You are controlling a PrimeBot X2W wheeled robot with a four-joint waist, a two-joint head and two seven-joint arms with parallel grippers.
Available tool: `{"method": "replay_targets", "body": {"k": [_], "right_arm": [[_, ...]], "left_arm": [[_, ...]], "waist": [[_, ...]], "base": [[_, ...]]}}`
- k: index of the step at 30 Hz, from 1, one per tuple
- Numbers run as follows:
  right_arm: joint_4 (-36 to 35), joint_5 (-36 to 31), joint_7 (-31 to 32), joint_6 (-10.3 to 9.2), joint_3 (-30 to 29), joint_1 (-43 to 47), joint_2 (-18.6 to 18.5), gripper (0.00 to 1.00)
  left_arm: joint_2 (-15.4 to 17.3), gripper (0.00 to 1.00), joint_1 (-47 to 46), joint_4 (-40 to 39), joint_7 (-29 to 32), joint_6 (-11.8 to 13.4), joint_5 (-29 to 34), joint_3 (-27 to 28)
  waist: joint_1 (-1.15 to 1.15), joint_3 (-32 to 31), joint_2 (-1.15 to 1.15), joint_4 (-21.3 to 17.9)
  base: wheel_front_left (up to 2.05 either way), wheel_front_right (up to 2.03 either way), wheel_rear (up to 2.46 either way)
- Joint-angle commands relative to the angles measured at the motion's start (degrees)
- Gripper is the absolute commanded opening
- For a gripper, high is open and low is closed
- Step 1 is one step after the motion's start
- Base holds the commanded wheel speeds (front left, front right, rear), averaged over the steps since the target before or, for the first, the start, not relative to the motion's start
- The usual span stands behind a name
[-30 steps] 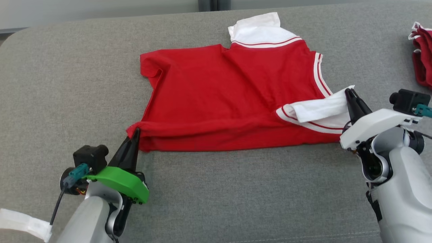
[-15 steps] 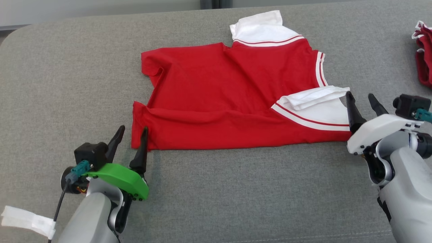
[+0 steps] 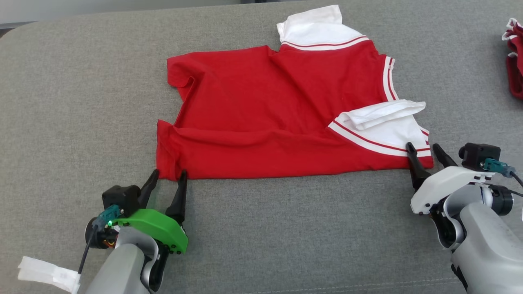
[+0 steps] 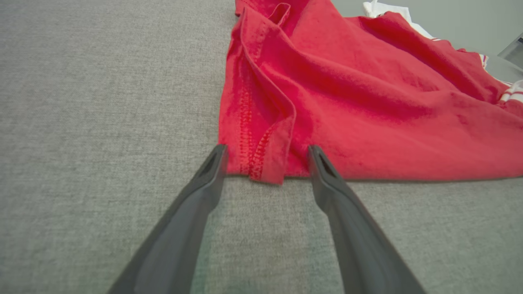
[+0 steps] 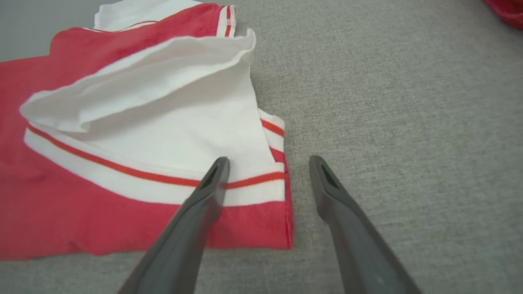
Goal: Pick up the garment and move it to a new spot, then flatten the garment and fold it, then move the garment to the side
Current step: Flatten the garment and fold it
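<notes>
The garment (image 3: 269, 110) is a red shirt with white, red-striped sleeves, lying partly folded on the grey cushion (image 3: 61, 102). At its near left corner (image 4: 261, 163) stands my left gripper (image 3: 167, 174), open, fingertips at the hem edge and nothing held. At the near right corner (image 5: 261, 196) my right gripper (image 3: 423, 148) is open too; its left finger (image 5: 212, 183) lies over the striped white sleeve (image 5: 163, 122), the other over bare cushion. In each wrist view, left gripper (image 4: 265, 149) and right gripper (image 5: 267, 160), the fabric lies free between the fingers.
Another red and white piece of clothing (image 3: 515, 61) lies at the far right edge. A white strip (image 3: 45, 273) hangs by my left arm. Bare grey cushion (image 3: 294, 228) stretches in front of the garment and to its left.
Both grippers were shut on the garment's near corners; they let go, opened and moved down toward the cushion. The garment's near edge settled flat. The head camera tilted slightly.
</notes>
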Motion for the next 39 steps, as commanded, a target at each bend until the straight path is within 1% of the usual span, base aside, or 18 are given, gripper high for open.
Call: {"method": "replay_targets", "body": {"k": [1,4,6,7,8,9,10,15,18,22,26,30,34,39], "right_arm": [[0.60,0.34,-0.17,0.01,0.67,-0.32,0.23,1.00],[1.75,0.03,-0.29,0.00,1.82,-0.68,0.29,1.00],[2.29,0.20,-0.55,0.01,2.62,-0.93,0.67,1.00],[2.52,0.60,-0.47,0.01,3.12,-0.97,0.97,0.45],[2.72,0.83,-0.52,0.01,3.37,-1.02,0.98,0.22],[2.90,1.08,-0.55,0.01,3.68,-1.05,0.95,0.00],[3.04,1.34,-0.60,0.01,3.86,-1.01,0.89,0.00],[3.46,3.39,-2.70,-0.02,3.97,0.13,0.73,0.00],[2.73,4.43,-3.74,-0.02,4.06,1.33,0.62,0.00],[0.10,5.76,-4.75,-0.02,3.73,4.57,0.01,0.00],[-4.55,6.43,-4.82,-0.02,2.56,9.91,-0.64,0.00],[-9.93,6.02,-3.07,-0.02,0.53,16.67,-0.72,0.00],[-15.64,4.67,-0.81,-0.03,-3.27,23.65,0.21,0.00],[-22.69,2.75,2.83,-0.03,-8.48,30.24,3.21,0.00]], "left_arm": [[-0.48,1.00,-1.19,1.16,-0.14,0.23,0.11,0.37],[-0.56,1.00,-2.44,4.23,-0.13,1.02,0.87,-0.02],[-1.18,1.00,-2.93,6.25,-0.01,0.72,0.41,-0.21],[-1.38,0.70,-3.10,7.20,0.00,0.45,0.09,-0.35],[-1.55,0.42,-3.32,7.62,0.00,0.38,-0.19,-0.22],[-1.75,0.02,-3.63,7.97,0.01,0.28,-0.43,0.17],[-1.90,0.00,-3.73,8.13,0.00,0.17,-0.64,0.45],[-1.93,0.00,-2.16,6.79,-0.08,-0.38,-1.87,3.00],[-1.46,0.00,0.15,4.34,-0.08,-0.60,-1.92,4.32],[-1.01,0.00,5.20,-0.16,-0.09,-0.73,-1.57,5.18],[-0.42,0.00,10.75,-5.01,-0.09,-0.30,-1.09,5.70],[-0.41,0.00,15.52,-7.70,0.17,0.54,-1.69,5.42],[0.19,0.00,19.48,-9.13,0.65,1.68,-1.95,5.41],[0.12,0.00,22.34,-11.07,0.91,2.40,-2.50,5.13]], "waist": [[0.00,0.32,0.00,-0.16],[0.00,0.56,0.00,-0.33],[0.00,0.63,0.00,-0.34],[0.00,0.62,0.00,-0.36],[0.00,0.58,0.00,-0.35],[0.00,0.49,0.00,-0.30],[0.00,0.34,0.00,-0.22],[0.00,-1.51,0.00,0.01],[0.00,-3.20,0.00,0.07],[0.00,-5.61,0.00,0.45],[0.00,-7.44,0.00,0.96],[0.00,-8.25,0.00,1.30],[0.00,-8.55,0.00,1.16],[0.00,-8.70,0.00,0.90]], "base": [[0.00,0.00,0.00],[0.00,0.00,0.00],[0.00,0.00,0.00],[0.00,0.00,0.00],[0.00,0.00,0.00],[0.00,0.00,0.00],[0.00,0.00,0.00],[0.00,0.00,0.00],[0.00,0.00,0.00],[0.00,0.00,0.00],[0.00,0.00,0.00],[0.00,0.00,0.00],[0.00,0.00,0.00],[0.00,0.00,0.00]]}}
